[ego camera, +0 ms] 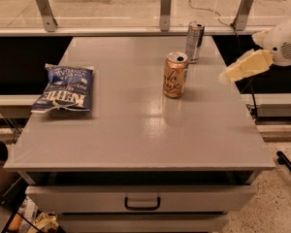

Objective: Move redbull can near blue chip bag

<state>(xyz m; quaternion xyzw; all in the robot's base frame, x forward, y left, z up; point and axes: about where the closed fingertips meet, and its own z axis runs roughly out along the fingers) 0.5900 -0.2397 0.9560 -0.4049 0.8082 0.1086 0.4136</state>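
Note:
The redbull can [194, 41] stands upright at the far right of the grey table [136, 125], slim and silver-blue. The blue chip bag [63, 88] lies flat at the table's left edge, with white KETTLE lettering. My gripper [226, 75] reaches in from the right edge of the view, cream-coloured, over the table's right edge. It is to the right of the redbull can and a little nearer to me, apart from it and holding nothing.
A wider gold-orange can [174, 74] stands just in front of the redbull can, near the table's middle right. A glass barrier with metal posts [165, 8] runs along the table's far edge. A drawer with a handle [142, 204] is below the front.

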